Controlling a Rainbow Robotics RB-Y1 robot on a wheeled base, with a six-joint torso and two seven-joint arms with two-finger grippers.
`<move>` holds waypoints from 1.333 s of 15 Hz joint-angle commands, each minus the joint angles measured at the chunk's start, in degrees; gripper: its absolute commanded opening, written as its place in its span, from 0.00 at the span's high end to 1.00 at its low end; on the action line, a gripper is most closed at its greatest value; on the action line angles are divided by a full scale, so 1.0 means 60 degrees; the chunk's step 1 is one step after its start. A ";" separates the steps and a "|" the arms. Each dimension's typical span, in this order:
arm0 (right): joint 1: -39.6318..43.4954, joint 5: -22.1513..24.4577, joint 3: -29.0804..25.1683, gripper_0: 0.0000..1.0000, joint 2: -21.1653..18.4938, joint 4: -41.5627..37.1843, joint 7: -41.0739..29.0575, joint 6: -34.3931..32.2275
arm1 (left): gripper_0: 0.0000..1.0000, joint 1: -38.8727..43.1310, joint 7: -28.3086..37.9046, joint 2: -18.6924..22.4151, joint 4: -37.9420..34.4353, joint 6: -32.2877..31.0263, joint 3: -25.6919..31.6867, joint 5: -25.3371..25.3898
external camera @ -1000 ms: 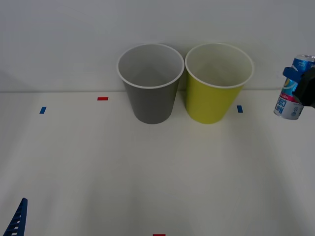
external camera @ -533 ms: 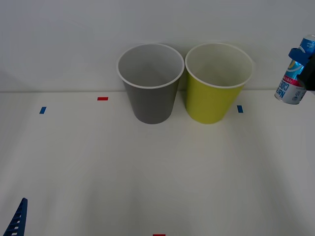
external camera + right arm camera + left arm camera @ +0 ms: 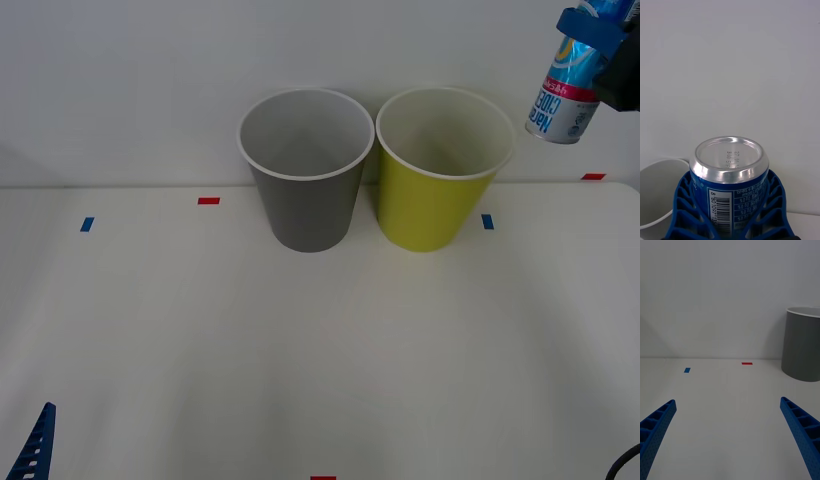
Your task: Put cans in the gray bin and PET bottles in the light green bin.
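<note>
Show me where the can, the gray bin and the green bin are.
can (image 3: 563, 98): front view, on its label.
gray bin (image 3: 308, 210): front view, on its outer wall.
green bin (image 3: 428, 205): front view, on its outer wall.

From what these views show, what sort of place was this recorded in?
Probably a lab test bench for sorting trials: a plain white table against a bare wall, coloured tape markers, and only a gray bin and a light green bin.
</note>
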 commanded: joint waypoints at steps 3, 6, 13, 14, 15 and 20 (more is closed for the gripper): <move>-0.1722 -0.0481 0.0840 1.00 -0.0206 0.1668 0.0131 -0.0504 | 0.05 0.0000 0.0000 0.0000 0.0000 0.0000 0.0000 0.0000; -0.2483 0.0105 0.2613 1.00 -0.0294 0.2986 0.0190 -0.2570 | 0.05 0.0000 0.0000 0.0000 0.0000 0.0000 0.0000 0.0000; -0.3465 0.0735 0.5191 1.00 -0.0455 0.5931 0.0087 -0.6378 | 0.05 0.0000 0.0000 0.0000 0.0000 0.0000 0.0000 0.0000; -0.3509 0.0706 0.5410 1.00 -0.0528 0.6121 0.0073 -0.6657 | 0.05 0.0000 0.0000 0.0000 0.0000 0.0000 0.0000 0.0000; -0.3626 0.0633 0.5630 1.00 -0.0616 0.6268 0.0043 -0.6745 | 0.05 0.0000 0.0000 0.0000 0.0000 0.0000 0.0000 0.0000; -0.4300 0.0222 0.6538 1.00 -0.0777 0.7205 -0.0074 -0.7213 | 0.05 0.0000 0.0000 0.0000 0.0000 0.0000 0.0000 0.0000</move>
